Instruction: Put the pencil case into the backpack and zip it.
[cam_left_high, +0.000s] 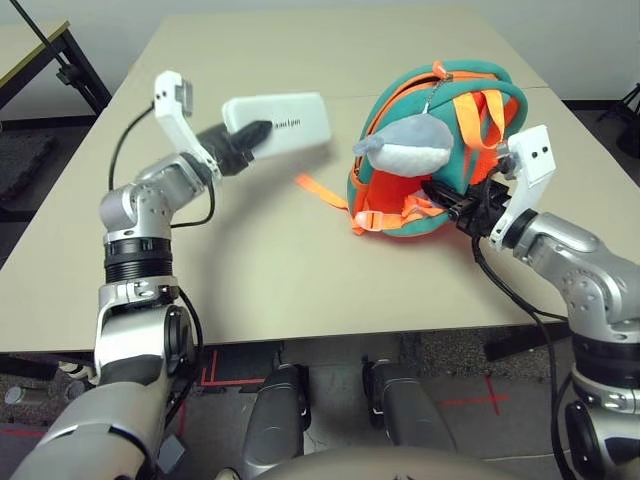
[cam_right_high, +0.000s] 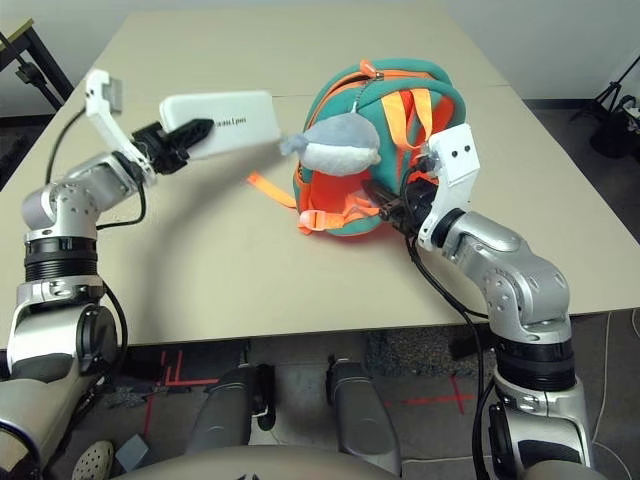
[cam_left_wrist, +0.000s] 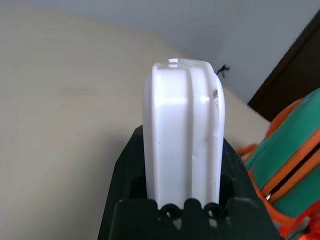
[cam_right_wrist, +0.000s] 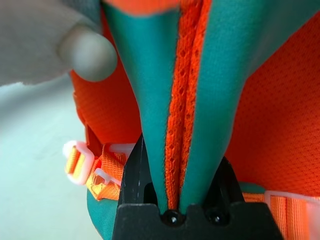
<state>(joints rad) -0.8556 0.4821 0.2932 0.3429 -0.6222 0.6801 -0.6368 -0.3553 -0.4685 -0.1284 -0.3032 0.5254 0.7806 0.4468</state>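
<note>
So the left gripper is clamped on one end of the single white pencil case, held up off the table just left of the one backpack; right gripper is pinched onto a teal-and-orange backpack strap; one grey plush charm dangles in front.

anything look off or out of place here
Nothing damaged or spilled. The pencil case is held off the table in the left gripper, not yet in the backpack, which stands upright, pinched by the right gripper.
</note>
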